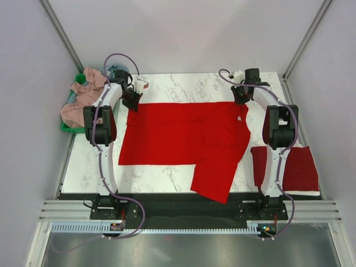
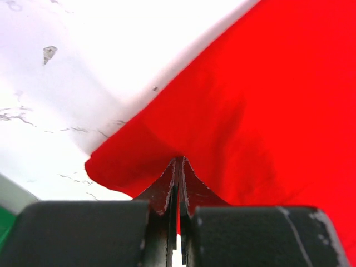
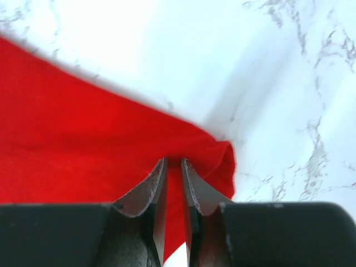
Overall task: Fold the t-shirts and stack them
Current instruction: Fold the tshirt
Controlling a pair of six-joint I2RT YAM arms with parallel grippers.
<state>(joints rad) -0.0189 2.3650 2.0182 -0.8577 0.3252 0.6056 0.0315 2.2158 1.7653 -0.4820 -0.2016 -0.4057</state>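
A bright red t-shirt lies spread on the marble table, one sleeve hanging toward the near edge, a small white label near its right side. My left gripper is shut on the shirt's far left corner, seen in the left wrist view. My right gripper is part open on the far right corner, seen in the right wrist view. A folded red t-shirt lies at the near right. Dusty pink shirts lie heaped at the far left.
A green bin holds the pink heap off the table's left edge. Bare marble runs behind the shirt. A black rail crosses the near edge between the arm bases.
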